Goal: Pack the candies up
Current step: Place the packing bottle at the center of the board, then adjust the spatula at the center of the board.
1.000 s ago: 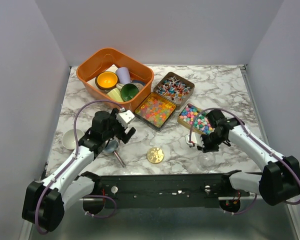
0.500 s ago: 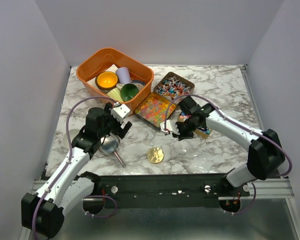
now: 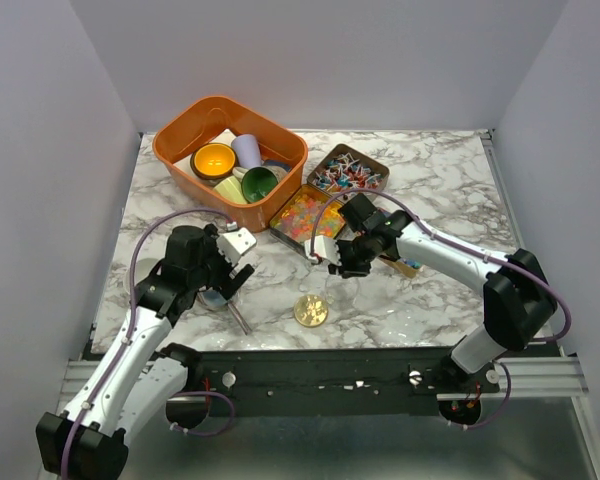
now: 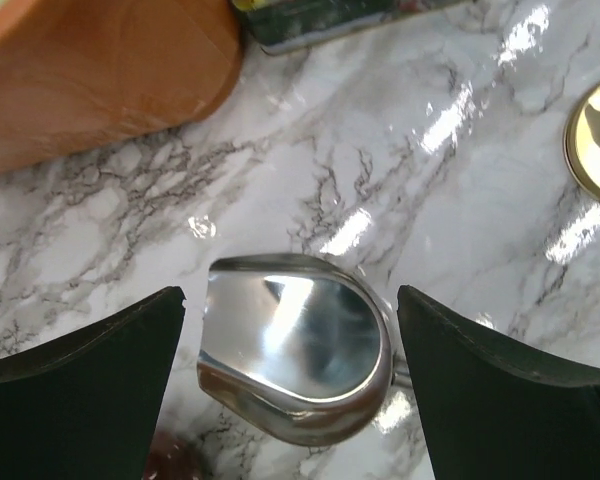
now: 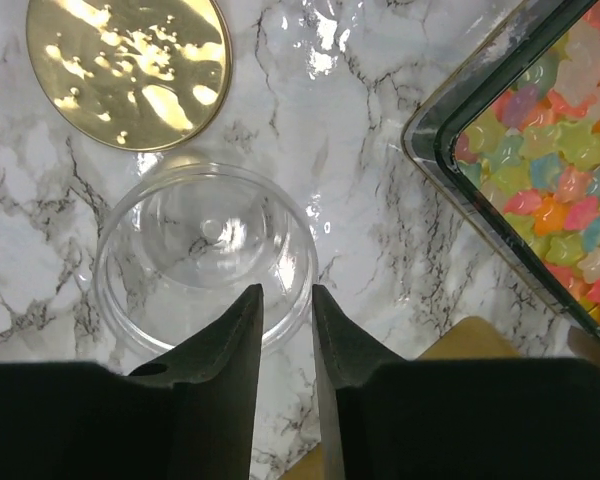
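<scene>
Now the left jaws [image 4: 290, 296] stand spread wide with a steel scoop [image 4: 300, 350] between them, while the right jaws [image 5: 287, 292], narrowly parted, hover over the near rim of a clear cup [image 5: 205, 240].

- Orange tub [image 3: 166, 146] at the far left of the marble table [image 3: 440, 170], holding an orange bowl [image 3: 214, 159], a green cup [image 3: 259, 183] and a lilac cup [image 3: 247, 150]
- Gold disc [image 3: 311, 310] lying flat near the front
- Metal scoop [image 4: 295, 350] to its left
- Clear cup [image 5: 200, 240] just beside the disc
</scene>
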Controlling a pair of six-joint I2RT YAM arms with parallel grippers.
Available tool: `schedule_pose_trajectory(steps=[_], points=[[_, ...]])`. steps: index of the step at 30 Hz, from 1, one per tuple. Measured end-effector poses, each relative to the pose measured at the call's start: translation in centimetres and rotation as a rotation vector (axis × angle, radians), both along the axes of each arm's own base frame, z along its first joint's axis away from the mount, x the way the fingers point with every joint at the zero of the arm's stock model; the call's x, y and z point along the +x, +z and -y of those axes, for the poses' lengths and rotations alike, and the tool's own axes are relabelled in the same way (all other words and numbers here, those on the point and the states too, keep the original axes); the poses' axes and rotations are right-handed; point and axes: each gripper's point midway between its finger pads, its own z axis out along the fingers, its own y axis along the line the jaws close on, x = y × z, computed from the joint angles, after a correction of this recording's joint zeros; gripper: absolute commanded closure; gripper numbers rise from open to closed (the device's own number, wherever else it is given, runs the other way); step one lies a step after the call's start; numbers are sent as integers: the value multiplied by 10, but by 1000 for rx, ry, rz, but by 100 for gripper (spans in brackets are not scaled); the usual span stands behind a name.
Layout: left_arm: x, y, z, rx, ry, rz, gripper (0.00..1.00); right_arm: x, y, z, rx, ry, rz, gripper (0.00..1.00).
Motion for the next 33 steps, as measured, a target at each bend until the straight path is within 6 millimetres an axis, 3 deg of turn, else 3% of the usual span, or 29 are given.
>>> schedule_pose_trajectory(steps=[5,11,15,17,23,30,33], points=[[-20,-18,-5,67,-59,-86,1,3,5,1,2,-29,21,50],[-29,-27,-9,125,-103,-160,2,6,30,5,26,-79,72,48],[-32,-33,-8,145,-135,-183,9,9,54,10,60,-138,120,48],[-33,-37,-9,169,-171,-180,17,10,64,11,75,-168,135,48],[-48,-58,-12,313,-423,-213,38,15,87,9,112,-214,164,48],[-73,-83,-21,420,-678,-315,47,16,95,9,120,-221,167,48],[-75,-89,-24,452,-735,-302,51,16,94,10,115,-223,166,48]])
